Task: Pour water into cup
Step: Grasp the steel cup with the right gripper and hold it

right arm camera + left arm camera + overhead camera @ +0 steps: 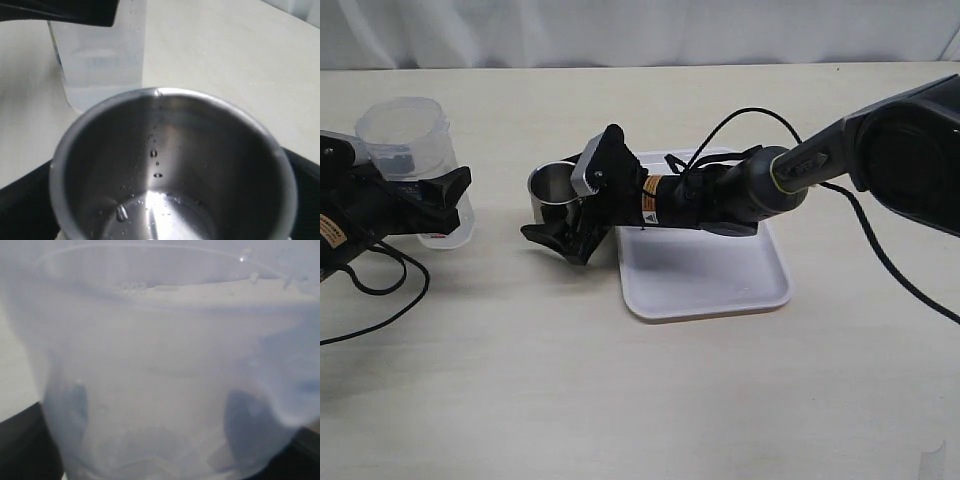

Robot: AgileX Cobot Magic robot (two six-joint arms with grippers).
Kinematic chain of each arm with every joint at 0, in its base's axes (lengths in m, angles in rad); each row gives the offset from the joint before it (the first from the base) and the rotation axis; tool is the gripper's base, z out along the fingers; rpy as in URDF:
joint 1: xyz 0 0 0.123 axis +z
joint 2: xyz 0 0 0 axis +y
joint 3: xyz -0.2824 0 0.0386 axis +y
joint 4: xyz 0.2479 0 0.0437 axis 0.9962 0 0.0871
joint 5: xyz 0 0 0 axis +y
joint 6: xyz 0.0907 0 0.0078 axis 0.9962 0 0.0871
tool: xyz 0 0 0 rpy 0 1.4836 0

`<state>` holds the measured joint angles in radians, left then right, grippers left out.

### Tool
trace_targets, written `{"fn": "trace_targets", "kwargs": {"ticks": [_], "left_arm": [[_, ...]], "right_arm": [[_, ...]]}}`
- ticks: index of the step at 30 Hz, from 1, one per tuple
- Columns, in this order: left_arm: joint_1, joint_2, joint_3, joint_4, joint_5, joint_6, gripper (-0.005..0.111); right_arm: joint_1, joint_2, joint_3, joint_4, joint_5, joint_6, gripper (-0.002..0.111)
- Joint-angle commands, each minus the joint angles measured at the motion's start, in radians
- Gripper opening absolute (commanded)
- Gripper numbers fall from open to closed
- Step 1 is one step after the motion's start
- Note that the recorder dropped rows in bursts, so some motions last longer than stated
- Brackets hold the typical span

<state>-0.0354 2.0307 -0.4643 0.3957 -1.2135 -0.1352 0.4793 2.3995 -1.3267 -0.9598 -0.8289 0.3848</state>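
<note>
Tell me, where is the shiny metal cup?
In the exterior view, the cup is a little left of the middle, just left of the white tray, inside the open right claw; the clear container is farther left.

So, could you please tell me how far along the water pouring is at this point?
Done: the left gripper holds the clear container upright, and the cup stands beside the tray. In hand: the right gripper sits open around the cup. Remaining: the pour itself. The cup shows only droplets and a wet bottom, and the container is not over it.
</note>
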Motion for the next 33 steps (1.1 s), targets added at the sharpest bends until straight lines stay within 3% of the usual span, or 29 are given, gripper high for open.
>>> {"fn": "trace_targets", "kwargs": {"ticks": [1,33], "left_arm": [[0.000,0.002,-0.002,0.013,-0.008,-0.011,0.000],[0.000,0.002,-0.002,0.015,-0.008,-0.012,0.000]], "right_arm": [[0.000,-0.001,-0.004,0.009,-0.002,0.004,0.096],[0.000,0.052,-0.022,0.063,-0.082,0.004,0.096]]}}
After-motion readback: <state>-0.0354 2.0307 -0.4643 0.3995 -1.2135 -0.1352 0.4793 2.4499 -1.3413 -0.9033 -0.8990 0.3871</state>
